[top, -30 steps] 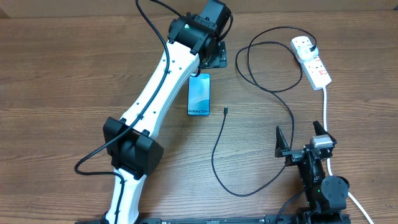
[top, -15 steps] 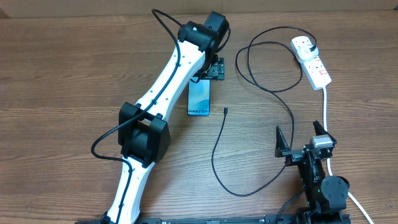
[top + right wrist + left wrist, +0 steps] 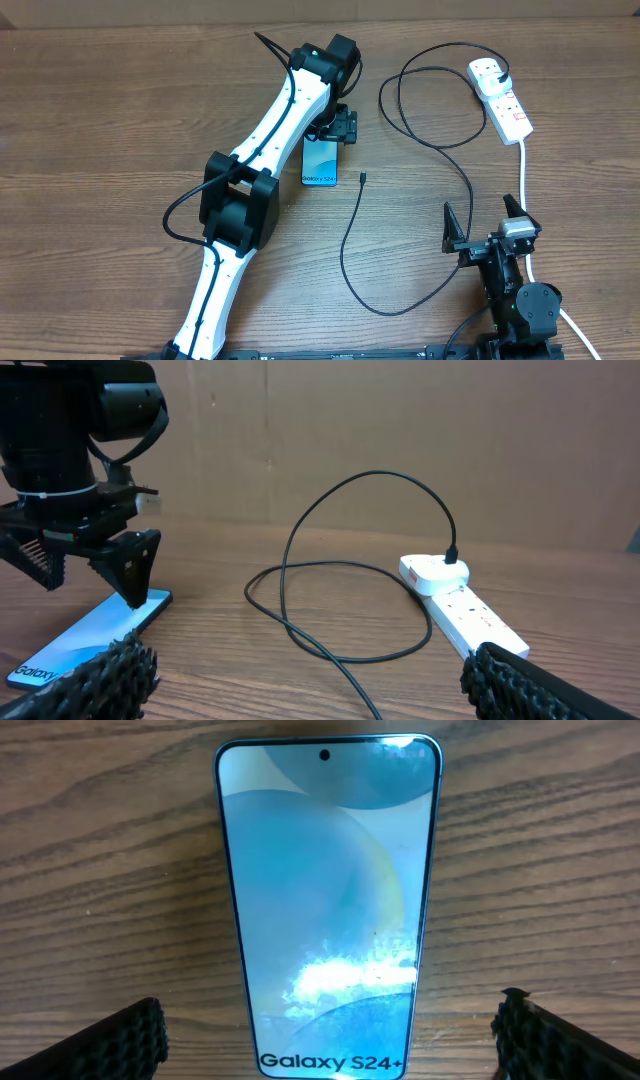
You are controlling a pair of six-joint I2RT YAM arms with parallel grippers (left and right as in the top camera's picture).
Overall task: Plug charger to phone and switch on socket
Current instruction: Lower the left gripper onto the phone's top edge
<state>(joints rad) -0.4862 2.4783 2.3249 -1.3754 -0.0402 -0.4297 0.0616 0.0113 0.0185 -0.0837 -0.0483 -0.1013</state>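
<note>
Over the phone (image 3: pixel 320 162), at the end away from its Galaxy text, your left gripper (image 3: pixel 338 127) hangs spread wide. The charger (image 3: pixel 362 180) tip lies just beside the phone, unconnected; its plug sits in the socket (image 3: pixel 503 100). Your right gripper (image 3: pixel 483 222) is spread too.

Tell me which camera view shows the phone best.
The left wrist view: the phone is large, its Galaxy S24+ text readable. Overhead shows it small, its top under the left pincer. Right wrist shows it slanted, partly hidden.
</note>
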